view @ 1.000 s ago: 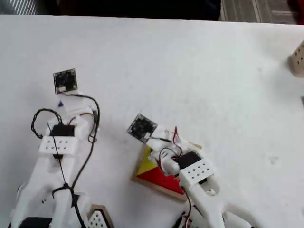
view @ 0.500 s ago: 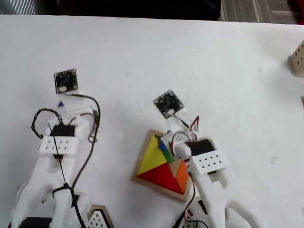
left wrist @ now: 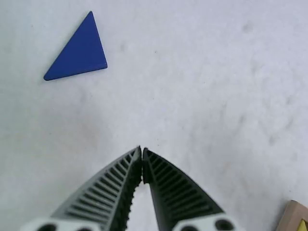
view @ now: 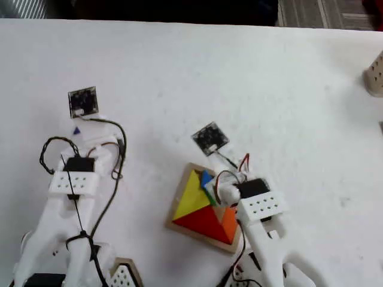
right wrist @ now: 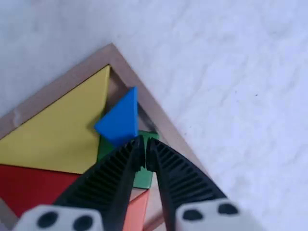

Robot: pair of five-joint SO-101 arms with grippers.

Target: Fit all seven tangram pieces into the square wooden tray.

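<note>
The square wooden tray [view: 179, 222] lies near the front, under my right arm. Yellow [view: 191, 194], red [view: 200, 222] and orange [view: 230, 221] pieces lie in it. In the right wrist view a blue triangle [right wrist: 120, 120] sits by the tray's corner rim [right wrist: 159, 122], beside the yellow piece [right wrist: 57, 130]. My right gripper [right wrist: 144, 142] is shut, its tips right at the blue triangle's edge over a green piece [right wrist: 144, 179]. A second blue triangle [left wrist: 79, 50] lies loose on the table [view: 76, 131]. My left gripper [left wrist: 142, 151] is shut and holds nothing, a short way from it.
White tabletop stretches wide beyond both arms. A pale perforated block [view: 375, 75] stands at the far right edge. A corner of the tray [left wrist: 296, 216] shows in the left wrist view. Cables hang along both arms.
My right arm has swung off the tray's left side toward its far corner, uncovering the yellow, orange and blue pieces. The left arm has not moved.
</note>
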